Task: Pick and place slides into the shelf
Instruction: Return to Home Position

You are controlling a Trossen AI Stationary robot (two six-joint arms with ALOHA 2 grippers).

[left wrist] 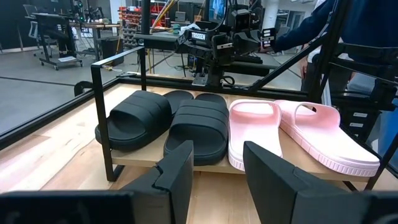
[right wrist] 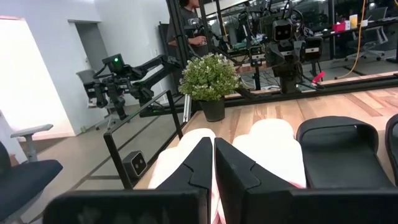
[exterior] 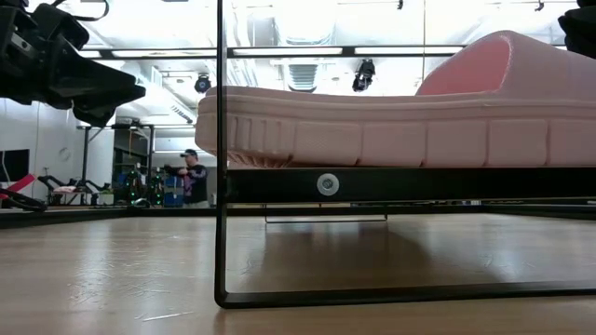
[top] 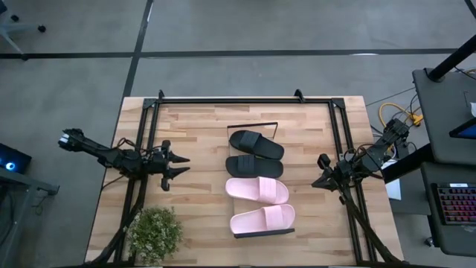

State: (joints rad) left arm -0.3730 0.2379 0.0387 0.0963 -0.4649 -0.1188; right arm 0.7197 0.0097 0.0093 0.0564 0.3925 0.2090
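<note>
A: Slides (top: 254,166), four in all, side by side on the shelf (left wrist: 134,155). None down on the table (top: 201,141).

B: Order along the board?

A: Black pair (top: 256,144) at the far end, pink pair (top: 257,190) at the near end, packed close in one row. Outermost pink one right up against the shelf's near wire frame, seen side-on from table height.

B: Anything gripped?

A: Nothing. Left gripper (top: 184,164) out to the left of the shelf, over bare wood, fingers partly open with only air between them. Right gripper (top: 320,171) out to the right, fingers pressed together, equally empty. Both well apart from the slides and pointed in toward them.

B: So how far along?

A: Done with the placing, by the look of that full row. No fifth slide anywhere in view. Left to do, most likely: only folding both arms back to rest.

B: Anything to mind on the way back?

A: Not much. Potted plant (top: 155,232) at the near left corner, near the left arm's frame but away from the shelf. Person (exterior: 191,177) far off in the room behind, another close by, just beyond the table's right side. Worth keeping any move outward, away from the wire frame, so as not to nudge the row.
</note>
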